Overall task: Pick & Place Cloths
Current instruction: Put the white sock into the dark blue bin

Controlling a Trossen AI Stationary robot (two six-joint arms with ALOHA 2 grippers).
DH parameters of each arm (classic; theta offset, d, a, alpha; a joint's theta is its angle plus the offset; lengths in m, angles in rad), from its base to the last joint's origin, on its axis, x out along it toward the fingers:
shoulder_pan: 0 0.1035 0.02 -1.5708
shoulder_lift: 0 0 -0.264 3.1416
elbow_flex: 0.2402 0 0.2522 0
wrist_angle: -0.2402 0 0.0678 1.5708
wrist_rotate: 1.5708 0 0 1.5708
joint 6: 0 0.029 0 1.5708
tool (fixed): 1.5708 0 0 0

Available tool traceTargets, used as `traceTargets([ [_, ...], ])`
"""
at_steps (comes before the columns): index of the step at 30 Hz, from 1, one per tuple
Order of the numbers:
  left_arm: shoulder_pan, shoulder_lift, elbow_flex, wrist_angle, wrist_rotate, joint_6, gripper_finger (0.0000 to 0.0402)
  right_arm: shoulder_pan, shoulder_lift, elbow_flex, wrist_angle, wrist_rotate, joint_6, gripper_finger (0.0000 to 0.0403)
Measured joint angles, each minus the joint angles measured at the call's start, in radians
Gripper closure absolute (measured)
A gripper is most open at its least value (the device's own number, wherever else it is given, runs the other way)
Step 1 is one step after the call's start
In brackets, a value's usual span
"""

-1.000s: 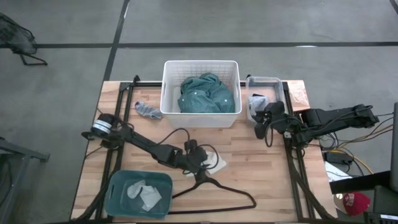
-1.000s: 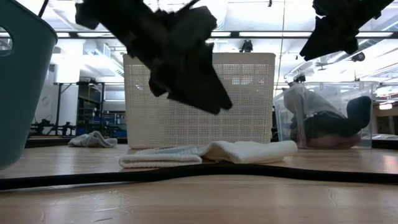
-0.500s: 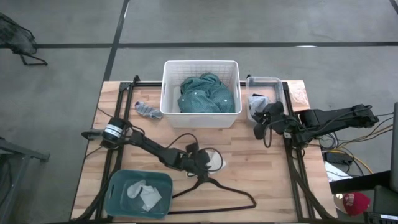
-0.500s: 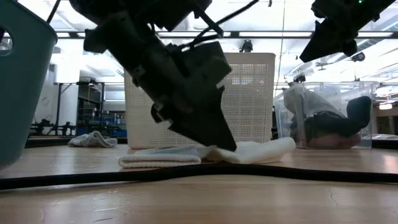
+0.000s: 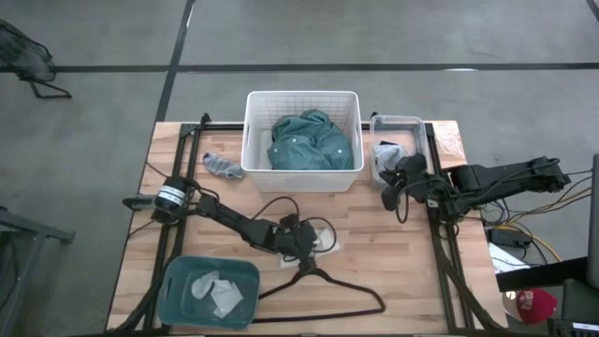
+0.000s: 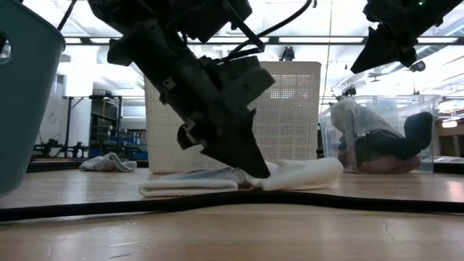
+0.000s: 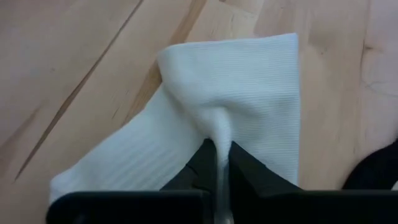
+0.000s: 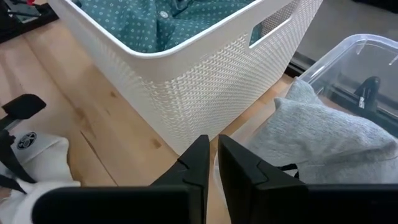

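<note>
Your left gripper (image 7: pixel 219 163) pinches a raised fold of the white cloth (image 7: pixel 242 99) lying on the table (image 5: pixel 393 271), in front of the white basket (image 5: pixel 253 140) holding the teal shirt (image 5: pixel 304 140). Your right gripper (image 8: pixel 213 163) hovers beside the clear bin (image 5: pixel 398 122), jaws apparently pressed together.

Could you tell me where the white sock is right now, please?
The white sock lies flat on the table's middle in the high view, just in front of the white basket and behind the black hanger, pinched by the left gripper.
</note>
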Motion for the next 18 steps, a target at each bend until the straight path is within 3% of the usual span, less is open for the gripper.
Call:
traceTargets([
  [5,-0.001,-0.062,-0.004,-0.034,0.01,0.012,0.0381,0.001,0.0,-0.004,0.055,0.001,-0.066,0.0381],
  [14,-0.039,-0.327,-0.004,-0.116,-0.007,0.027,0.0385,0.079,-0.017,-0.053,0.334,-0.002,-0.329,0.0394],
  [18,-0.073,-0.447,-0.004,-0.152,-0.015,0.022,0.0385,0.117,-0.053,-0.094,0.415,-0.066,-0.399,0.0394],
])
